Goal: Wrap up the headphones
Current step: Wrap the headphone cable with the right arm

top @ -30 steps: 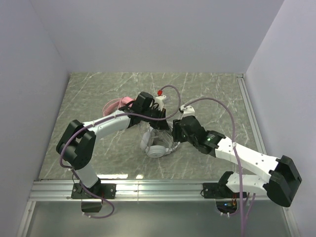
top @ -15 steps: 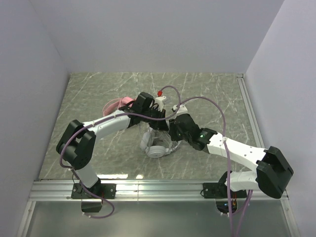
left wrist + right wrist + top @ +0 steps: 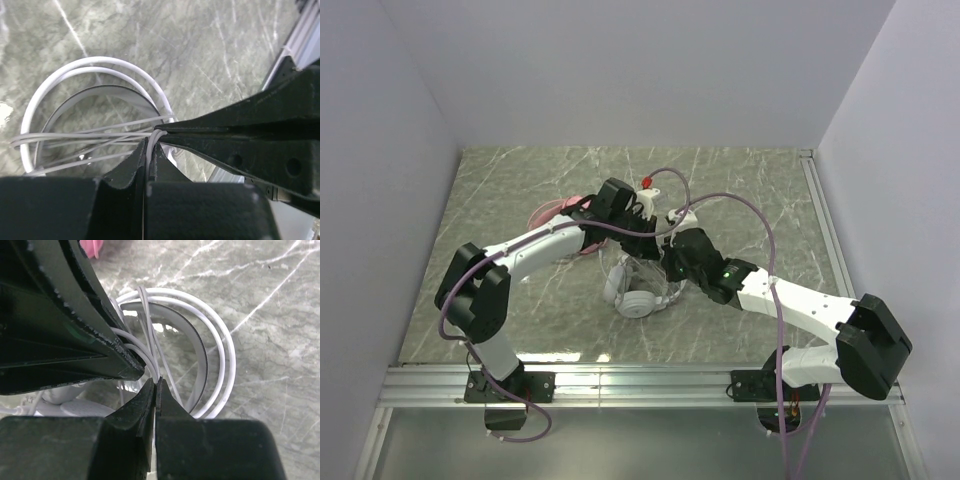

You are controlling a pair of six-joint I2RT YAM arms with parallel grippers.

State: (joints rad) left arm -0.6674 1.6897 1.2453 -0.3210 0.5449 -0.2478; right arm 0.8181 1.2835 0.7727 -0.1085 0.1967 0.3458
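**Q:** Two closed pincers to check. State of each?

**A:** Left gripper [image 3: 150,150]: pinched fully shut on the thin white cable [image 3: 100,134], above the white over-ear headphones with grey cushions [image 3: 638,292]. Right gripper [image 3: 156,384]: likewise clamped tight, tip to tip with the left, apparently on a strand of the same cable.

**Q:** Location of the work?

**A:** White set near the middle of the green marbled table [image 3: 750,190], toward its near edge. Pink padded headphones [image 3: 552,212] toward the far-left corner, partly hidden by the left arm.

**Q:** Likely faults?

**A:**
- Slipping of the thin strand from either grip.
- Slackening of the loops.
- Tipping or dragging of the headset under an uneven pull.
- Fouling of finger on finger, given such closeness.

**Q:** Differences between views?

**A:**
- Overhead: whole layout, both arms; pinch point masked by the grippers.
- Wrist views: strands across the headband arch, both grips plainly.
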